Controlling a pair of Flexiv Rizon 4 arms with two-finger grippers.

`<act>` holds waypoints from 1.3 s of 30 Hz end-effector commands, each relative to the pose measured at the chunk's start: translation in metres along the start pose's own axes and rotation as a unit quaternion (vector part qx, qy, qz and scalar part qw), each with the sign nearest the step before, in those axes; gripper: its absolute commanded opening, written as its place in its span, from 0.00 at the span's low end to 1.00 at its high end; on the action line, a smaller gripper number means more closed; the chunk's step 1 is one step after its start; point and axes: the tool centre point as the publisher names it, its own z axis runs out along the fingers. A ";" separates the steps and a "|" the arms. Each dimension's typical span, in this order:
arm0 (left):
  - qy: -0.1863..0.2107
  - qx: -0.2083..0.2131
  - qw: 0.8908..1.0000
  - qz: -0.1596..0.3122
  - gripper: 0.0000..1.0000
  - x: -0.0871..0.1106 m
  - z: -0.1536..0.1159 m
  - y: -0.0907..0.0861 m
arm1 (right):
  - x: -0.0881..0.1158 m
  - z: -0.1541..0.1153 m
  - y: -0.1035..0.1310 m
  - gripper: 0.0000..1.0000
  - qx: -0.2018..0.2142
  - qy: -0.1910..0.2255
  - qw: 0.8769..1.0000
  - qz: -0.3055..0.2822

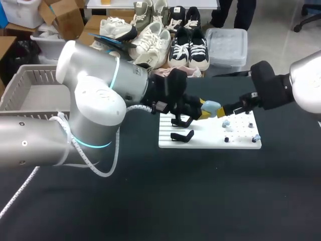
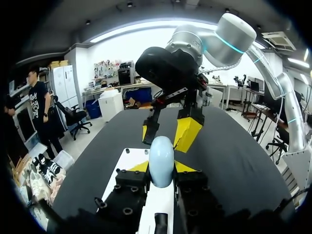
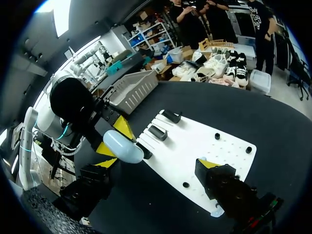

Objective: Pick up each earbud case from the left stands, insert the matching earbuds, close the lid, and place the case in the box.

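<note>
Grips a pale blue earbud case point(image 2: 161, 158) in the left gripper point(image 2: 161, 167), with the yellow tips pressed on its two sides. Holds it off the surface, over the middle of the white board point(image 1: 210, 142) and just right of the three black stands point(image 1: 181, 121) at the board's left end, in a row from far to near. Appears to have its lid closed, though no seam is plain enough to be sure. Meets the right gripper point(image 2: 165, 139) coming in from the right, fingers spread apart and clamped on nothing, yellow tips just beside the right end of the case; cannot tell whether touching or a little apart. Carries, on the board's right half, a scatter of small black pegs point(image 1: 226, 139) and two pale earbuds point(image 1: 225, 123), one close under the right gripper and the other at the near right corner. Lies flat on the dark table point(image 1: 165, 196). Stands at the far left of the table: a grey slatted basket point(image 1: 35, 75), well apart from the board, showing only walls and a pale floor where the left arm point(image 1: 95, 108) does not cover it.
</note>
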 end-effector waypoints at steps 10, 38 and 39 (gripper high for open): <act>0.004 0.007 1.000 0.003 0.00 0.004 0.001 -0.007 | -0.001 -0.004 0.001 1.00 0.004 -0.003 1.000 -0.001; -0.075 -0.010 0.997 -0.002 0.00 -0.012 -0.026 -0.006 | 0.016 -0.050 -0.021 1.00 0.081 -0.014 0.996 0.029; -0.087 -0.019 0.996 0.004 0.00 -0.015 -0.028 -0.006 | 0.018 -0.051 -0.021 1.00 0.082 -0.012 0.996 0.030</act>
